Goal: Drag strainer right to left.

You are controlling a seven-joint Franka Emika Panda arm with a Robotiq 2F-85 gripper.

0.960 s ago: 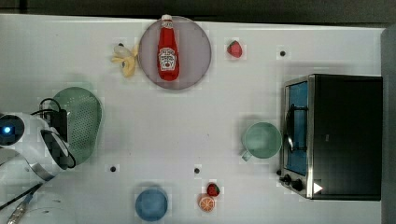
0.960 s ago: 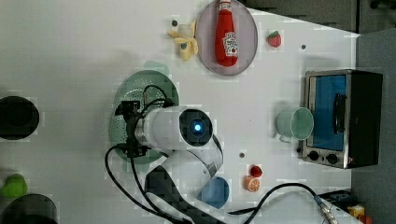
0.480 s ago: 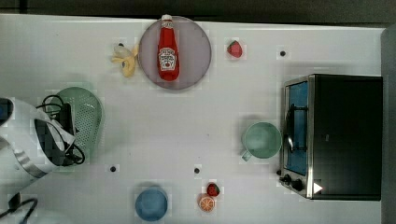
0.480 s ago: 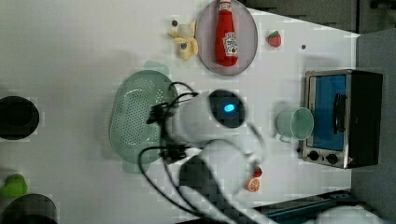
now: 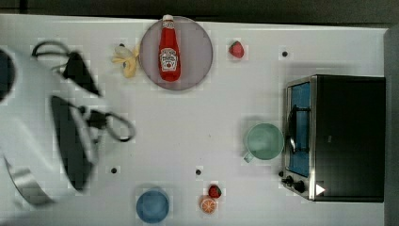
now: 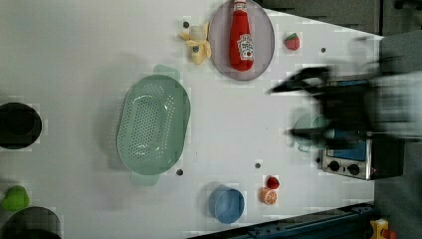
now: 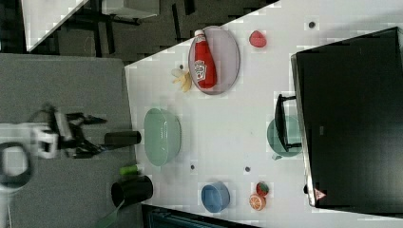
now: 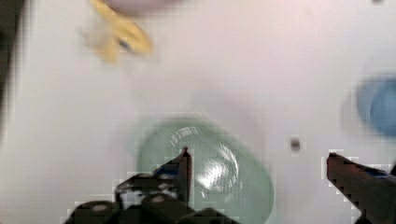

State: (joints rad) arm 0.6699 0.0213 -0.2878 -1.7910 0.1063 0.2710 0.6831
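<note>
1. Table [image 6: 74, 59], white, is carrying everything and is stretching across the left view.
2. Toaster oven [image 5: 346, 136], black with a blue-lit door, is standing at the top view's right edge.
3. Arm [image 5: 42, 136], white and blurred, is covering the top view's left side; in the left view it is smearing across the oven area on the left view's right.
4. Strainer [image 6: 153, 128] is lying on the table in the left view's left half, free of the arm, its hole grid facing up and a tab handle showing at each end. In the right view the strainer [image 7: 162, 137] is sitting near the table's edge on the right view's left.
5. Plate [image 6: 268, 45], grey-pink, is holding a ketchup bottle [image 6: 241, 37] lying flat, well apart from the strainer.
6. Mug [image 5: 263, 142], mint green, is standing just beside the oven door.
7. Gripper [image 8: 257, 172] is hanging above the strainer in the wrist view, its two fingers standing wide apart and holding nothing.
8. Blue bowl [image 6: 227, 204] is sitting near the table's edge at the left view's bottom.
9. Banana toy [image 6: 196, 44] is lying just beside the plate, between plate and strainer.
10. Orange slice [image 6: 268, 196] and a strawberry [image 6: 272, 182] are touching, near the blue bowl.
</note>
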